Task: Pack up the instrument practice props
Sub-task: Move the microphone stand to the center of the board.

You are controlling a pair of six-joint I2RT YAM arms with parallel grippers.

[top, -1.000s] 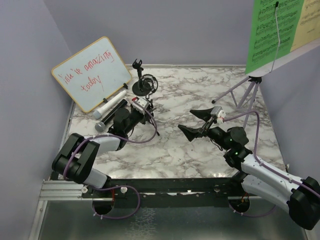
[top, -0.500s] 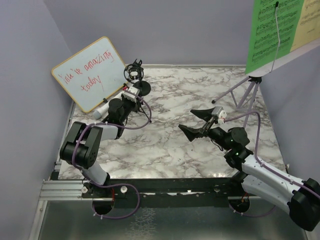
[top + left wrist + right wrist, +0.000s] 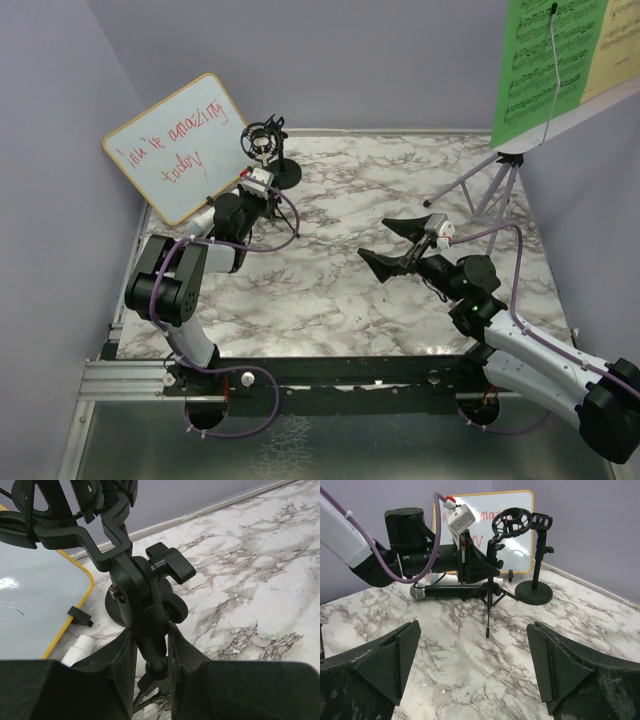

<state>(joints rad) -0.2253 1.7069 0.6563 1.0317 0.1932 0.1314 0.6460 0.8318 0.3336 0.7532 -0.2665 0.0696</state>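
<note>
Left wrist view: mic tripod (image 3: 141,594) stem sits clamped inside left gripper (image 3: 151,647).

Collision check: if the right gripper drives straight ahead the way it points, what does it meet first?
Probably the black mic tripod, held in the left gripper. The way up to it looks free, though depth is hard to judge.

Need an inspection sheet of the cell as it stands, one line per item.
Surface: marble-pattern table, no damage seen.
Job's things: tripod in the left grip; round-base holder upright; microphone lying flat under left arm; music stand with green and yellow sheets at far right.
Clutter: whiteboard leaning on left wall.
End effectors: left end effector shut on tripod stem; right end effector open, empty.
Cables: purple cables along both arms, no snag seen.
Surroundings: lilac walls; nothing else seen.
</note>
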